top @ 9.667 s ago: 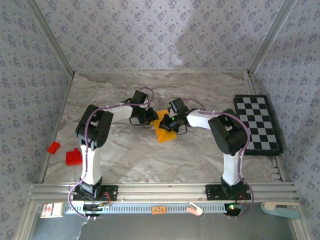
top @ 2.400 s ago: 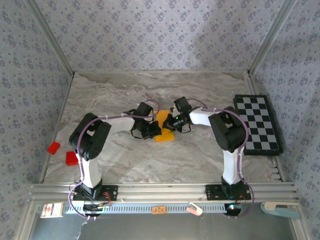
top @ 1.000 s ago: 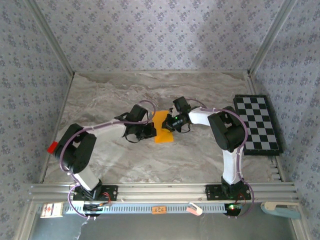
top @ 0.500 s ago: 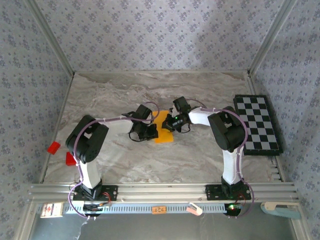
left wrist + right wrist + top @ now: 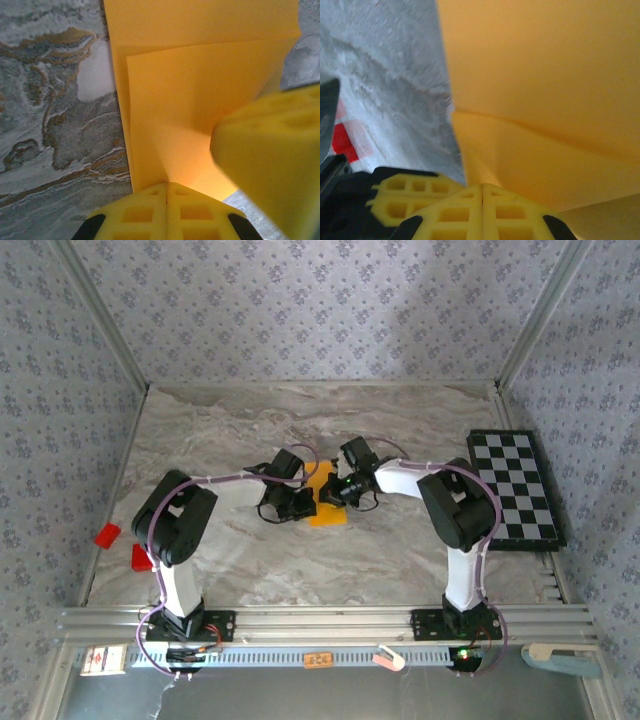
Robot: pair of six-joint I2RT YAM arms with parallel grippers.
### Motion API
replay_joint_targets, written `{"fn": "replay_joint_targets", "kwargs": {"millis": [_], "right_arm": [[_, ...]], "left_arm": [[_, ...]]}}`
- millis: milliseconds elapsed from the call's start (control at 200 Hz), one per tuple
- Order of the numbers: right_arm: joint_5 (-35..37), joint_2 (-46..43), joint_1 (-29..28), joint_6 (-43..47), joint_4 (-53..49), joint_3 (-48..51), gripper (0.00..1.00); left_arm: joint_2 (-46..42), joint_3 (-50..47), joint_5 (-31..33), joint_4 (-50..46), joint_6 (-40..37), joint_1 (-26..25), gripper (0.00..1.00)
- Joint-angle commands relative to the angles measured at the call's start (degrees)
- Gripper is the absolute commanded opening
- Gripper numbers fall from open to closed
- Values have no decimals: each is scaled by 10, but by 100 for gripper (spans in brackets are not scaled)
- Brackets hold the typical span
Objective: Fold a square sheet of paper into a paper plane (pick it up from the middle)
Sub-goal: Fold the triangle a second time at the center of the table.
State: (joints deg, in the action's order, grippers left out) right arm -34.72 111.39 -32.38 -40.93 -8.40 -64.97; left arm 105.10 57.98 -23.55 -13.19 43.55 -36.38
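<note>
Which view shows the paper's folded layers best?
Left wrist: the paper shows one layer's edges plainly over another. Right wrist is too close, showing one crease; the top view gives a small orange patch.

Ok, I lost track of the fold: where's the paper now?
In the top view the paper sits centrally, pinched by the left gripper from its left and the right gripper from its far right.

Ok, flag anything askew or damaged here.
The orange-yellow paper is folded unevenly: in the left wrist view its upper layer sits inset from the lower layer's edges. It buckles where the left gripper pinches it.
</note>
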Motion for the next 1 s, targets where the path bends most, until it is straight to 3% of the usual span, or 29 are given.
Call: {"fn": "replay_joint_targets", "kwargs": {"millis": [0,650,994], "right_arm": [[10,-14,-8,11,-14,7,0],[11,26,-10,-1,-44,4,0],[41,43,49,44,-40,-6,0]], "left_arm": [[19,-21,20,-39,-5,-1,0],[12,-37,19,-14,4,0,0],[23,-46,33,-59,2,6,0]]}}
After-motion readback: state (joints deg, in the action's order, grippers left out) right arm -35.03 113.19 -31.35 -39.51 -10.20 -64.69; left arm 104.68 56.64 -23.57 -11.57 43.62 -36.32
